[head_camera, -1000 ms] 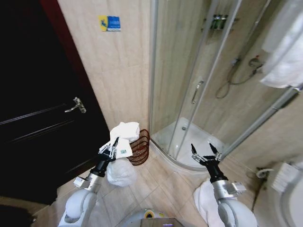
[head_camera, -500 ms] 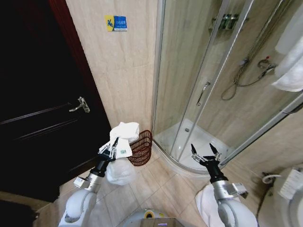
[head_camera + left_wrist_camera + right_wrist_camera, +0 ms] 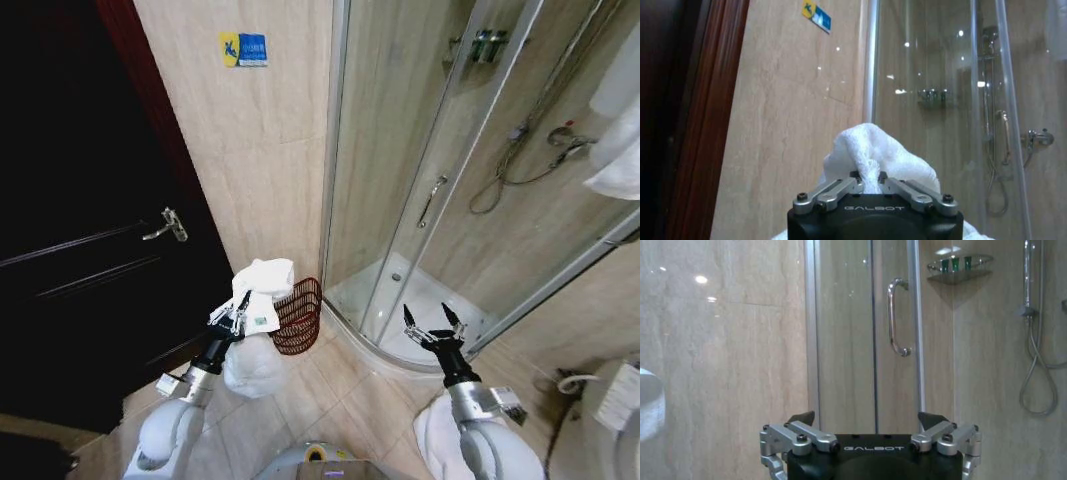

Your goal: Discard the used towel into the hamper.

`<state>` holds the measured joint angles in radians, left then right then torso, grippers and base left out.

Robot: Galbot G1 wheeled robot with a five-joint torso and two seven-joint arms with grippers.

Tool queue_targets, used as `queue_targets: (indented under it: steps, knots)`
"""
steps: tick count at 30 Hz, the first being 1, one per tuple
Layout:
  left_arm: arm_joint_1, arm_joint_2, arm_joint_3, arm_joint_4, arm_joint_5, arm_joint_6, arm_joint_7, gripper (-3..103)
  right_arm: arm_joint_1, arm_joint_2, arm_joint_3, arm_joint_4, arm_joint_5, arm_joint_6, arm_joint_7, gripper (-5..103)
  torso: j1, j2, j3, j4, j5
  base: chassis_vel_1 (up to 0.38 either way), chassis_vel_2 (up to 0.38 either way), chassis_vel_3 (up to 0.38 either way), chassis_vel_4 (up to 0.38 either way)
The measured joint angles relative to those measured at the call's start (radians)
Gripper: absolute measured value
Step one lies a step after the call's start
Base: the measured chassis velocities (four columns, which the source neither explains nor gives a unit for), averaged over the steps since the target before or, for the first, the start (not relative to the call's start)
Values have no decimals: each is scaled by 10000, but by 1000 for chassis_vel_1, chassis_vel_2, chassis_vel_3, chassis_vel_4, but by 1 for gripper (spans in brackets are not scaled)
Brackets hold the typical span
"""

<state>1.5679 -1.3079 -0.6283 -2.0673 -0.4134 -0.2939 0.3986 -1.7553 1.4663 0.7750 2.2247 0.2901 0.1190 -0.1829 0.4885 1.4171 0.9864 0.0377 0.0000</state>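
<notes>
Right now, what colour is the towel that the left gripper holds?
White. The towel, pinched in the left gripper, shows best in the head view, beside the reddish-brown hamper.

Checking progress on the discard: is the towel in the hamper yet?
Out. The white terry towel is pinched in the left tool, held beside the reddish-brown wire hamper, not inside.

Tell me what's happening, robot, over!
Left gripper shut on towel, beside hamper. Right gripper open, empty. Towel not in hamper yet. Nothing in the way.
</notes>
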Motion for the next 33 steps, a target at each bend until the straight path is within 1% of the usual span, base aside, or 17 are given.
queue_targets:
  steps: [23,33]
  knots:
    - [7,1,-3,0,-9,-9,17,5,-8,22,-20,-18,-5,0,40,100,-2,0,0,0,1,-66,68,71,-71]
    - [9,1,-3,0,-9,-9,17,5,-8,22,-22,-17,-6,0,43,100,-2,0,0,0,0,-9,11,7,-11]
